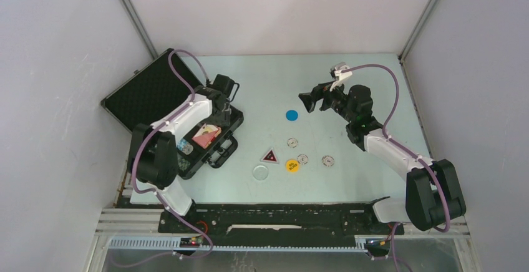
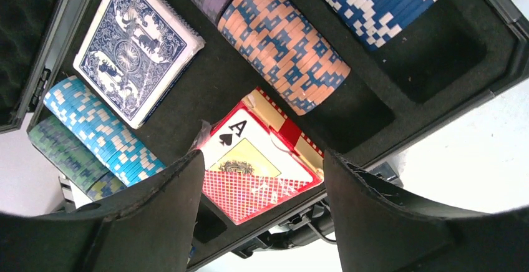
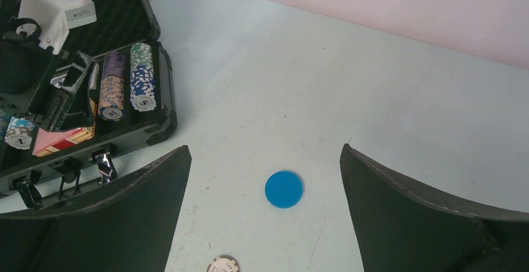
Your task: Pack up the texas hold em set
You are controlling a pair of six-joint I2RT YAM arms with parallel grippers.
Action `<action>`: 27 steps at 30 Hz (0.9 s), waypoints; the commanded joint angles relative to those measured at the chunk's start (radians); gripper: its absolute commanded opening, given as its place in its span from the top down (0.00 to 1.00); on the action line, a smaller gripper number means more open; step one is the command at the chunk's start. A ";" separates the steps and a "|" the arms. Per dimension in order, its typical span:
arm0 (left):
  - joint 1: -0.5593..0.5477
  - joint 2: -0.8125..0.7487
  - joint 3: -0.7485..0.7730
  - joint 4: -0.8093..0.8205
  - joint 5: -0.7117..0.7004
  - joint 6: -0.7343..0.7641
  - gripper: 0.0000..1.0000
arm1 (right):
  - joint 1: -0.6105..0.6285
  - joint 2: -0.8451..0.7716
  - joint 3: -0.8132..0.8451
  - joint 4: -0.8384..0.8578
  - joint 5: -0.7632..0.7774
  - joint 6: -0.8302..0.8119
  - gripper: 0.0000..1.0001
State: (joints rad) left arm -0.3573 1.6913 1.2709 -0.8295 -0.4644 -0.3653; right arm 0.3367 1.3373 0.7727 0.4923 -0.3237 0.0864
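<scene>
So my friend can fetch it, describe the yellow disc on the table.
Find the open black case on the table's left. Among loose pieces to its right, the yellow disc lies beside the dark triangular marker. It is the only yellow one; other discs are pale, clear or blue.

I see the pale table (image 1: 349, 78) carrying the open black briefcase (image 1: 134, 97), which sits beneath my left gripper (image 1: 226, 111). A blue disc (image 3: 284, 189) lies just below and ahead of my right gripper (image 3: 265, 149). Between both grippers and nearer the arm bases lie a triangular marker (image 1: 269, 156), a yellow disc (image 1: 292, 165), a clear disc (image 1: 261, 172) and three pale discs (image 1: 303, 158).
</scene>
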 commanded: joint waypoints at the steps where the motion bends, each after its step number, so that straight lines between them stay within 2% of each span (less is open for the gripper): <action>1: -0.002 -0.060 -0.024 0.013 0.035 0.097 0.25 | 0.007 -0.005 -0.001 0.046 0.006 -0.016 0.00; 8: -0.002 -0.094 -0.040 -0.004 0.041 0.125 0.22 | 0.008 -0.003 -0.001 0.049 0.007 -0.013 0.00; 12: 0.000 -0.144 -0.065 0.060 0.111 0.178 0.17 | 0.008 -0.003 -0.001 0.051 0.007 -0.013 0.00; 14: 0.010 -0.119 -0.036 0.062 0.104 0.122 0.21 | 0.007 -0.002 -0.001 0.054 0.003 -0.011 0.00; 17: 0.012 -0.007 0.063 -0.019 0.030 -0.036 0.22 | 0.007 -0.003 -0.001 0.050 0.004 -0.010 0.00; 19: 0.011 0.050 0.091 -0.045 0.005 -0.091 0.29 | 0.008 -0.002 -0.001 0.050 0.005 -0.011 0.00; 27: 0.028 -0.039 -0.054 0.022 -0.047 -0.098 0.35 | 0.008 -0.004 -0.001 0.051 0.005 -0.011 0.00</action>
State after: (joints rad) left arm -0.3481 1.7275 1.2812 -0.8341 -0.4583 -0.4202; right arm 0.3367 1.3373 0.7727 0.5022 -0.3237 0.0868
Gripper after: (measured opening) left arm 0.658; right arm 0.993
